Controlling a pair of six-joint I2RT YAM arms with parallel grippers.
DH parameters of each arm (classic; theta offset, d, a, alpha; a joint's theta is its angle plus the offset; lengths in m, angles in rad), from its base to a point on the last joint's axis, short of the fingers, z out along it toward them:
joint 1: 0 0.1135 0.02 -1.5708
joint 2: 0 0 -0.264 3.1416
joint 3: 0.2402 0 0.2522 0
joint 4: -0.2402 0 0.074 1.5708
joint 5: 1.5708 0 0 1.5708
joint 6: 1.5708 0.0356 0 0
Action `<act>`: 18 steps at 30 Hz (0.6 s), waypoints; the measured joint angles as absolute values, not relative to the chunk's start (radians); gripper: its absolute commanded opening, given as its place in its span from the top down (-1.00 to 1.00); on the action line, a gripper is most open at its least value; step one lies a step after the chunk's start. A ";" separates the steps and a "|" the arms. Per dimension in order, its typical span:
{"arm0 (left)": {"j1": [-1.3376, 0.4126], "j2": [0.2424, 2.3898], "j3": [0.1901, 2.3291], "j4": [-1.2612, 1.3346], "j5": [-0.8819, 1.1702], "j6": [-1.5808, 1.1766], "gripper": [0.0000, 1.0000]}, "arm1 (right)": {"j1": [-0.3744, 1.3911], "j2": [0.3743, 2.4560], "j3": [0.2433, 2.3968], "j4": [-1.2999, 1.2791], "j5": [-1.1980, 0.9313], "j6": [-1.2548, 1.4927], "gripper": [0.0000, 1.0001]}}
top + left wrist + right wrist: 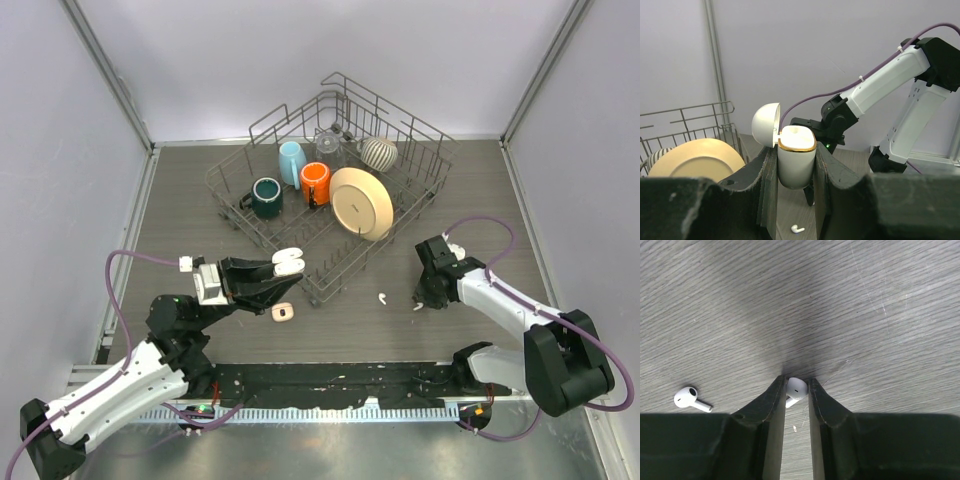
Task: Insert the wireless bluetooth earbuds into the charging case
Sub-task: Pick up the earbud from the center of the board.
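Right wrist view: my right end effector (pixel 796 390) is closed almost fully on the first earbud (pixel 797 388). The rounded bud is nipped between the two tips, low against the counter (pixel 865 315).
Why that grip: I judge a pinch across the bud keeps the stem free, and the stem is the part that has to go down into the case.
Left hold: my left end effector (pixel 796 172) is clamped on the body of the charging case (pixel 796 162). The case is upright, its lid (pixel 765 124) swung back and the gold-rimmed mouth facing up.
Why held so: it appears lifted clear of the counter. To my mind, that gives my other arm a steady, open target.
Second earbud: the second earbud (pixel 688 398) lies loose on the counter, left of my right tips and apart from them.
Edges: from overhead, the near corner of the dish rack (pixel 430 165) sits close to the held case and to the loose bud. A plate (pixel 362 203) leans inside the rack on that side.
Open room: a bare strip of counter runs between my two arms in front of the rack. A small peach object (pixel 283 312) lies just on the near side of my left tips.
Risk: carrying the bud across, I should keep to that strip and off the rack wires.
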State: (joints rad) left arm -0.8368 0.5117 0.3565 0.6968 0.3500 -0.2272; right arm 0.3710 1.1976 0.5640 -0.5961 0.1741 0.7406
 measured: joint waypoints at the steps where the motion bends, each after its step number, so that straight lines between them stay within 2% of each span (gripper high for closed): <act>1: -0.837 0.512 0.356 0.697 0.348 -0.227 1.00 | 0.371 1.197 0.564 -0.596 0.175 0.741 0.85; 4: -0.837 0.510 0.356 0.696 0.348 -0.227 1.00 | 0.375 1.189 0.564 -0.606 0.180 0.740 0.98; 11: -0.837 0.511 0.356 0.697 0.340 -0.227 1.00 | 0.437 1.040 0.654 -0.710 0.227 0.733 0.98; 18: -0.837 0.516 0.356 0.697 0.336 -0.227 1.00 | 0.794 0.935 0.996 -0.789 0.430 0.731 0.98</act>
State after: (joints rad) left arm -0.8368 0.5159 0.3565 0.6968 0.3355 -0.2272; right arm 0.7940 0.9352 0.9962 -0.7891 0.4305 0.7315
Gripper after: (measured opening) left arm 0.306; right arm 0.269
